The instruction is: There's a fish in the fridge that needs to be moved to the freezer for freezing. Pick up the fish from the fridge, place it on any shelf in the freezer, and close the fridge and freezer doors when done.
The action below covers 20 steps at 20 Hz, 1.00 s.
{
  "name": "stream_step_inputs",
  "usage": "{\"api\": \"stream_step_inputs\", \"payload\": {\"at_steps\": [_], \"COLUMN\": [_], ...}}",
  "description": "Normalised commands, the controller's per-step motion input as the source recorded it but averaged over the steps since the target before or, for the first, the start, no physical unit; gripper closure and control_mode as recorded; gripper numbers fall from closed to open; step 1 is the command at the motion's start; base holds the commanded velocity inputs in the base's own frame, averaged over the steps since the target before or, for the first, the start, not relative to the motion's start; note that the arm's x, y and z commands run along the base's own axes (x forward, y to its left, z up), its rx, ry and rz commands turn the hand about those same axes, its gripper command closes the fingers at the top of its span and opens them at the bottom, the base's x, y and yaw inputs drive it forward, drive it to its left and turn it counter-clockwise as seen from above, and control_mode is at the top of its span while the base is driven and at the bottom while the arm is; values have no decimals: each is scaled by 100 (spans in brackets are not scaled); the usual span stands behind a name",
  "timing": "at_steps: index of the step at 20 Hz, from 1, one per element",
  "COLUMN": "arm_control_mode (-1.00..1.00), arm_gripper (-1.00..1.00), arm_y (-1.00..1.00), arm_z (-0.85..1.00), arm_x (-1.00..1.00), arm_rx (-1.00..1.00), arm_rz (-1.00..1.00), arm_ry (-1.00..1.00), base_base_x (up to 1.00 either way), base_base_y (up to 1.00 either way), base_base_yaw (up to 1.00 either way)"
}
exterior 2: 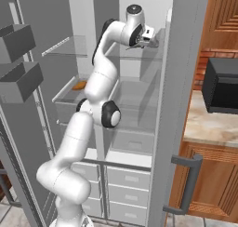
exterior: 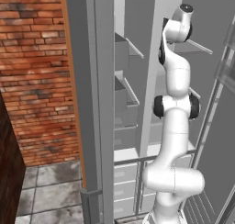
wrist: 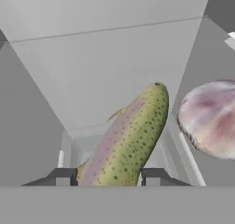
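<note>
A spotted green-yellow fish (wrist: 131, 136) with a pink stripe lies lengthwise on a glass shelf of the fridge (exterior 2: 135, 86). Its tail end sits between my two fingertips. My gripper (wrist: 108, 176) is shut on the fish, with one finger (wrist: 64, 176) against each flank. In the right base view the gripper (exterior 2: 148, 41) reaches onto the upper glass shelf of the wider compartment. The freezer (exterior 2: 74, 100) is the narrower compartment to its left. Both doors stand open: the freezer door (exterior: 87, 103) at the left and the fridge door (exterior 2: 186, 105) at the right.
A round pale pinkish-grey object (wrist: 209, 117) lies on the same shelf, just right of the fish. A small orange item (exterior 2: 80, 85) rests in a freezer bin. Grey bins (exterior 2: 18, 68) hang on the freezer door. A black microwave (exterior 2: 223, 86) stands on the counter beyond the fridge door.
</note>
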Motion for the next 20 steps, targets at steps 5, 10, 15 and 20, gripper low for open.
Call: {"api": "stream_step_inputs", "payload": {"at_steps": [5, 10, 15, 20], "arm_control_mode": [-100, -100, -100, -100], "arm_gripper": [100, 100, 100, 100], "arm_y": [18, 37, 51, 12], "arm_z": [-53, -23, -1, 12], "arm_x": [-88, -100, -100, -100], "arm_rx": [8, 11, 9, 3], "arm_rz": [0, 0, 0, 0], "arm_ry": [10, -10, -26, -17], "base_base_x": [0, 0, 0, 0], "base_base_y": [0, 0, 0, 0], "base_base_yaw": [0, 0, 0, 0]}}
